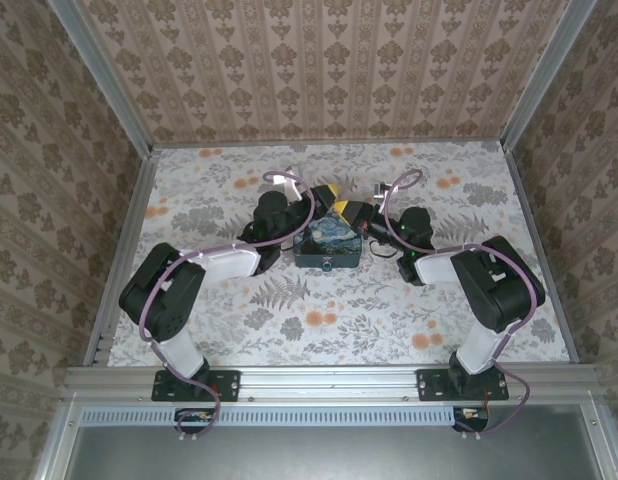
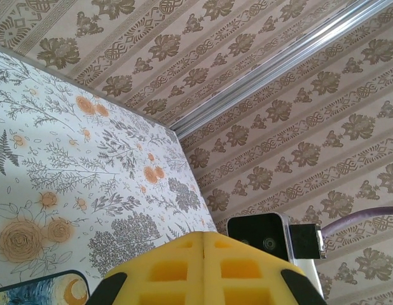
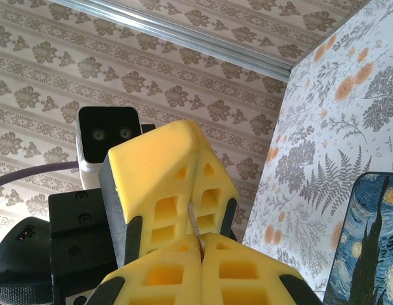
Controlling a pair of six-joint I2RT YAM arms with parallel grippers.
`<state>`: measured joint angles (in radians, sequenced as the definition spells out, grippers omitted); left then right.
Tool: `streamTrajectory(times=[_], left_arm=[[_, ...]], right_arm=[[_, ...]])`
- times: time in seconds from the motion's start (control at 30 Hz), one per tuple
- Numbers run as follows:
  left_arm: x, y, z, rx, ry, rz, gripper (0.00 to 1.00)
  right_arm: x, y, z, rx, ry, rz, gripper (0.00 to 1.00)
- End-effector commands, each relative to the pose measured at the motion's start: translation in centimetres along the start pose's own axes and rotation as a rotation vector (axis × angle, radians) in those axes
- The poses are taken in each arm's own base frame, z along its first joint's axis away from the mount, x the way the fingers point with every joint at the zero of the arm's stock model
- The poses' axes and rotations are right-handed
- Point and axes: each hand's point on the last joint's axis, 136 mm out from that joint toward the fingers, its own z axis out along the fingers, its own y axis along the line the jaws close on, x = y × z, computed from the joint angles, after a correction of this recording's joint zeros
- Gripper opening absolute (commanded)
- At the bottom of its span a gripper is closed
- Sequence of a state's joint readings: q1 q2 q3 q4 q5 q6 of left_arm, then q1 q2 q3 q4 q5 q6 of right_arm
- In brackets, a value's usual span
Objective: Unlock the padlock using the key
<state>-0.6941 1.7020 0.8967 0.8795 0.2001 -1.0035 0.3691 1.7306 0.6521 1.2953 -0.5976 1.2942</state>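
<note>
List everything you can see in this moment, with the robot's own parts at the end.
box: one, dark with a blue-and-yellow swirl painting on top, at the table centre between the arms
small fitting: one, silvery, on the box's near face; too small to tell whether it is the padlock
thin sliver: one, pale metal, where the two grippers' tips meet; possibly the key
table: one, white floral cover with orange blooms
walls: three, beige patterned paper, aluminium frame
left gripper: yellow fingers, shut, at the box's far edge
right gripper: yellow fingers, shut on the sliver, tip to tip with the left
left arm, right arm: black and white, purple cables
</note>
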Motion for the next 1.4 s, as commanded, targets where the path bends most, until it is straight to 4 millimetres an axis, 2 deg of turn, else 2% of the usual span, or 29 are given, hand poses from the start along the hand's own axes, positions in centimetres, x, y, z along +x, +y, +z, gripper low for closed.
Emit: streamTrajectory(times=[0.0,0.3,0.57,0.67,0.73,0.83,1.03,1.23,1.37], left_arm=[[-1.3,-1.5,-1.0,0.034,-0.049,-0.004,0.0],[-1.2,-1.0,-2.1,0.026,-0.063,-0.009,0.0],[-1.0,-0.8,-1.8,0.031,-0.04,-0.025,0.0],[-1.2,-0.4,-2.1,0.028,-0.038,-0.049,0.3],[-1.4,-0.2,-2.8,0.019,-0.037,-0.056,0.52],[-1.0,0.5,-4.0,-0.02,-0.003,-0.05,0.71],[1.7,1.6,-7.0,-0.155,0.156,0.045,0.92],[5.7,2.3,-9.7,-0.312,0.356,0.229,0.99],[8.8,3.2,-10.8,-0.399,0.432,0.355,1.0]], right_arm=[[-1.0,0.8,-0.5,-0.022,-0.045,-0.027,0.0],[-1.7,0.9,-0.4,-0.025,-0.066,-0.019,0.0],[-1.4,0.7,-0.4,-0.022,-0.054,-0.013,0.0],[-1.3,0.2,-0.6,-0.012,-0.043,-0.007,0.0],[-1.6,-0.8,-1.0,0.013,-0.051,0.011,0.0],[-2.5,-2.1,-1.4,0.037,-0.057,0.032,0.0],[-3.6,-4.4,-1.7,0.143,-0.04,-0.005,0.0],[-3.0,-6.1,-1.3,0.27,0.053,-0.041,0.0],[-2.9,-6.7,-1.1,0.3,0.07,-0.035,0.0]])
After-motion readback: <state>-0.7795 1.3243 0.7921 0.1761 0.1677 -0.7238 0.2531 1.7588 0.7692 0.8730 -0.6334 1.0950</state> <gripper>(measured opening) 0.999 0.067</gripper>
